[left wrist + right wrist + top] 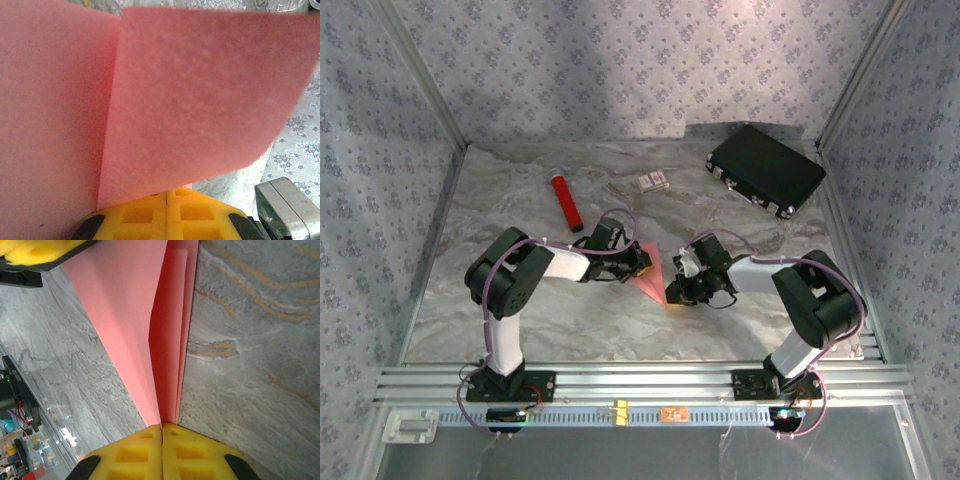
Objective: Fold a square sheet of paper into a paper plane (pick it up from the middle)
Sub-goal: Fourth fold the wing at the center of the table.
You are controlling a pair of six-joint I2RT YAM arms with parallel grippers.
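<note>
paper plane (648, 278) — pinched both ends

Pink paper (649, 282) btwn L gripper (639, 264) & R gripper (677, 293), black case (766, 182) far-R

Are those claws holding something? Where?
Both pinch the folded pink paper: left gripper at an edge beside a crease, right gripper at its narrow folded end.

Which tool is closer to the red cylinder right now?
Left. The left tool sits just down-right of the red cylinder; the right tool lies farther right, across the pink paper.
</note>
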